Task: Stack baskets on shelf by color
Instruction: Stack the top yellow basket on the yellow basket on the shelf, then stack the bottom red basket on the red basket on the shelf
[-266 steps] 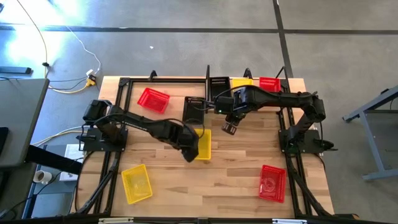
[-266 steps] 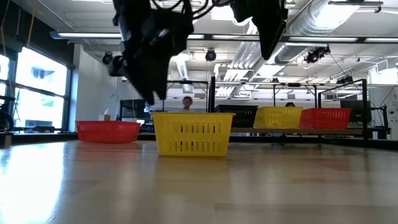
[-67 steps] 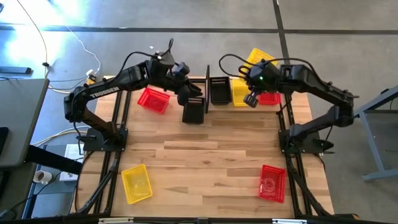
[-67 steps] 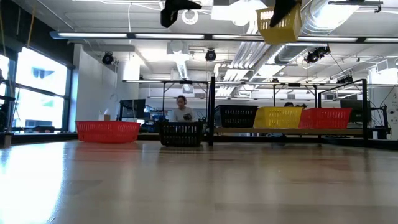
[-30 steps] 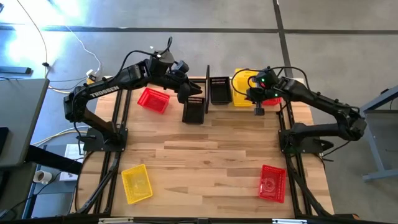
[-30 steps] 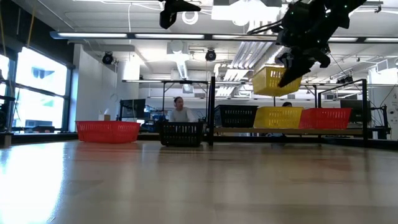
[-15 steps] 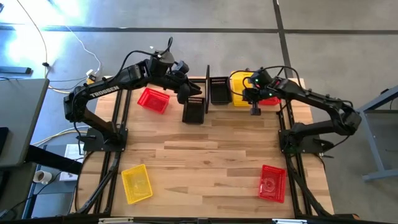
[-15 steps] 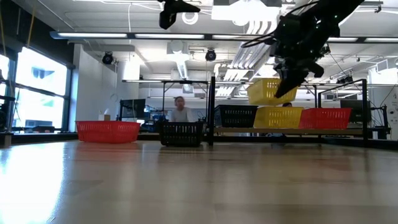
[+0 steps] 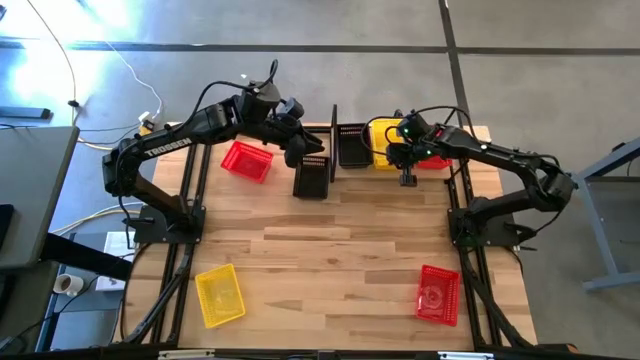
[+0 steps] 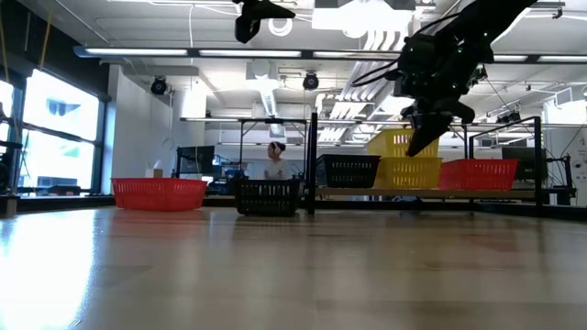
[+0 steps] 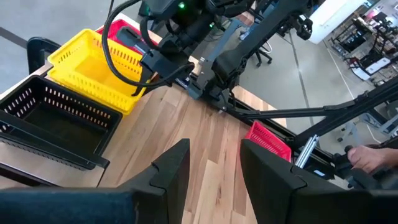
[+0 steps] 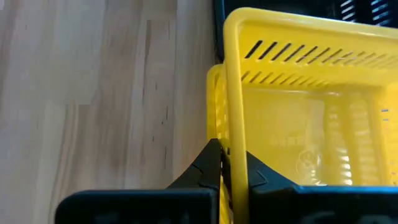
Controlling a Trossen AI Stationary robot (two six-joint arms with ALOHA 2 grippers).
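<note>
The carried yellow basket (image 12: pixel 298 124) has descended into its shelved twin, rim clamped between right gripper (image 12: pixel 227 163) fingers, base hidden; left gripper (image 11: pixel 214 165) fingers stand apart.

From overhead, the right arm (image 9: pixel 470 150) covers part of the upper yellow basket (image 9: pixel 384 131) and part of the red basket (image 9: pixel 436 162) on the shelf (image 9: pixel 335 130). In the level view the left arm (image 10: pixel 257 14) is cut off by the upper edge. A person (image 10: pixel 274 161) far behind the black basket (image 10: pixel 267 195) is too small to make out.
</note>
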